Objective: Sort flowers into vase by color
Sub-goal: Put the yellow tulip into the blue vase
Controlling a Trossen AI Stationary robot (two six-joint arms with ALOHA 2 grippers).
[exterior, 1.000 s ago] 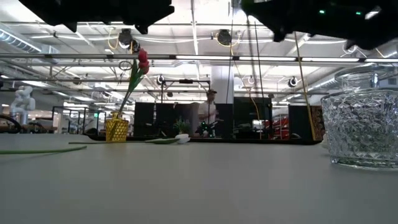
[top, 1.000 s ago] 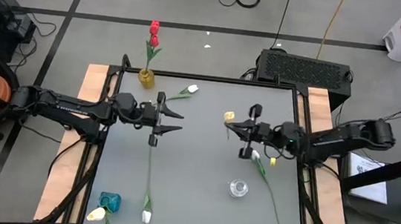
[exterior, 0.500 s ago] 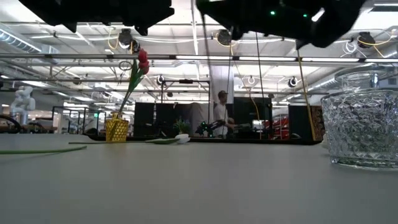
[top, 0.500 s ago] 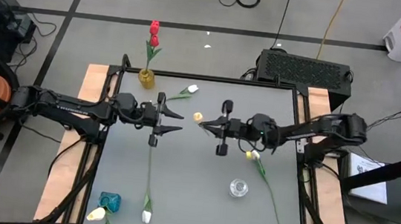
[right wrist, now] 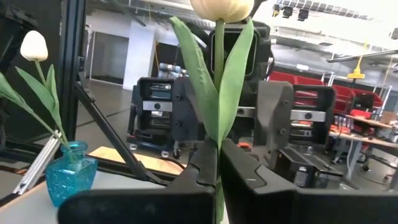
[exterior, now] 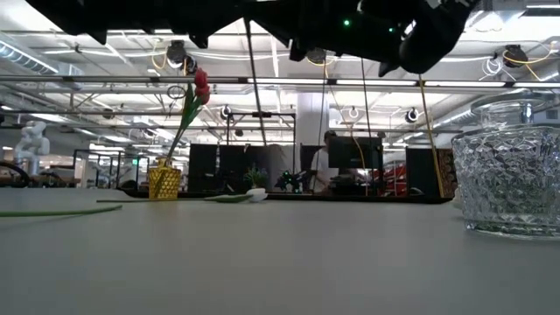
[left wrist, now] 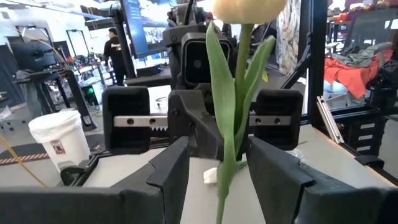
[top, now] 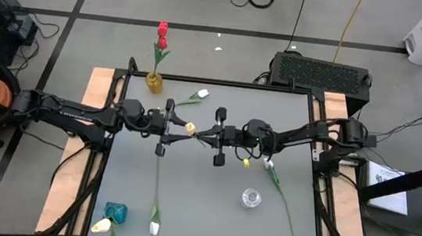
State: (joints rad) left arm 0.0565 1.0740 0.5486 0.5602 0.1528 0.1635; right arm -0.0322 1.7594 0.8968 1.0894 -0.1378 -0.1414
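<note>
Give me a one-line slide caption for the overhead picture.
Mid-table handover: the right gripper holds a cream tulip out to the open left gripper.

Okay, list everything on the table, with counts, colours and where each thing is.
yellow vase: one, far left corner
red tulips: two, in the yellow vase
blue vase: one, near left edge
cream tulip: one, in the blue vase
glass vase: one, clear, near right
loose tulips: three, white, lying by the yellow vase, blue vase, glass vase
held tulip: one, cream, mid-table
right tool: shut on its stem
left tool: open around that stem
</note>
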